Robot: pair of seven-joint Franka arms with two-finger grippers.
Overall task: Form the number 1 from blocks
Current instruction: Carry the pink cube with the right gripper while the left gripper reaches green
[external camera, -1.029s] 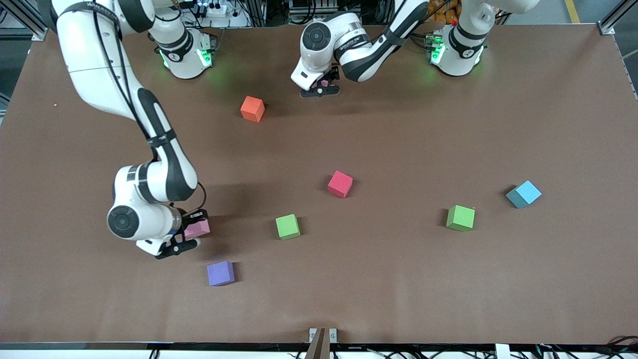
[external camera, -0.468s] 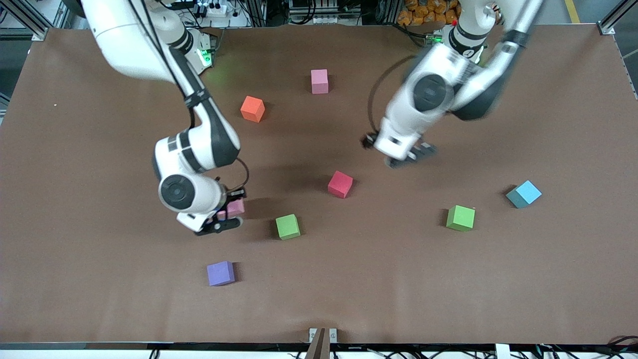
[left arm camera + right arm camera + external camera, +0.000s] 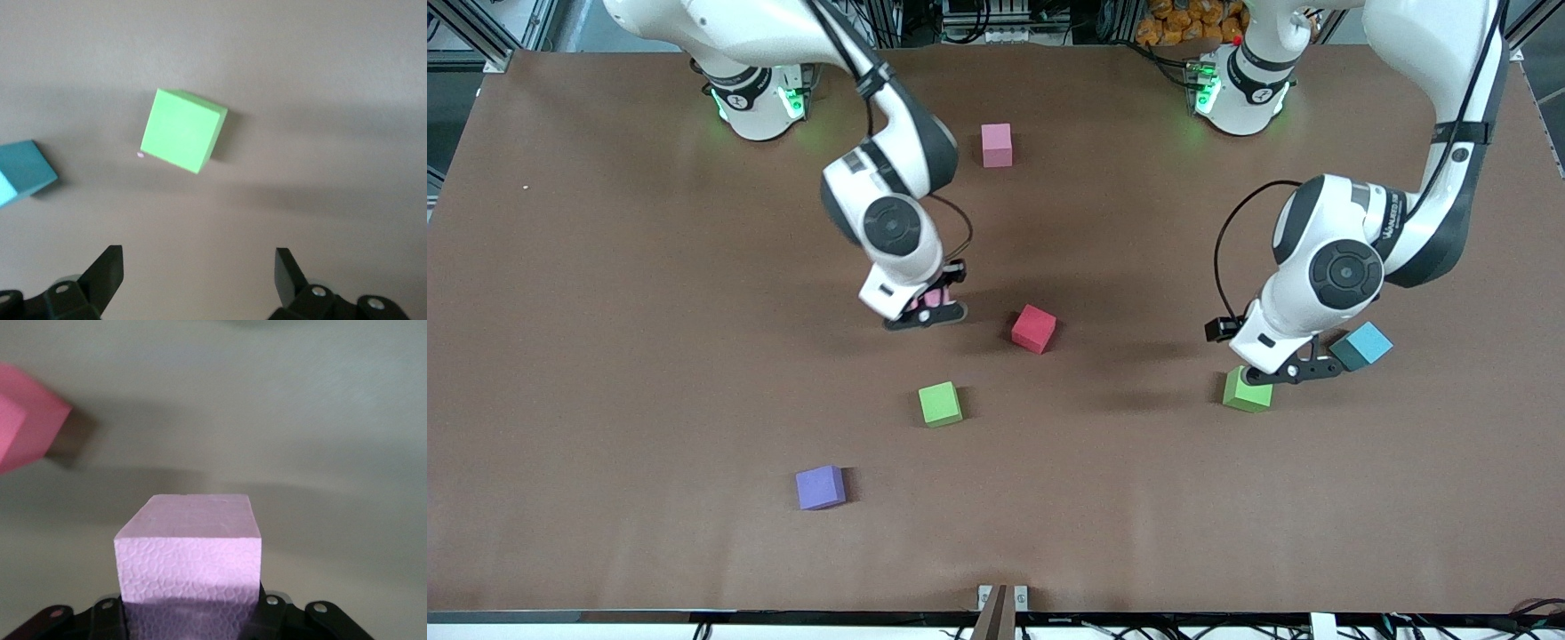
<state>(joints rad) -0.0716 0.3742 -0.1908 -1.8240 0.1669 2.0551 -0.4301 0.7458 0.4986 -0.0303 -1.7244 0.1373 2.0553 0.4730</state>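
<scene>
A matte brown table fills the front view, with cables and metal framing along its edge by the robots' bases. The red block near the middle serves as landmark.

The right gripper hangs just beside the red block, toward the right arm's end, pinching a light pink block. A second ago it was low beside the purple block; it has since swung up and inward with its load.

The left gripper, fingers spread and empty, hovers over a green block well toward the left arm's end from the red block, the sky-blue block just beside. It has come from over a second pink block, now uncovered.

Another green block lies nearer the camera than the red one. The right arm now hides the orange block seen earlier.
</scene>
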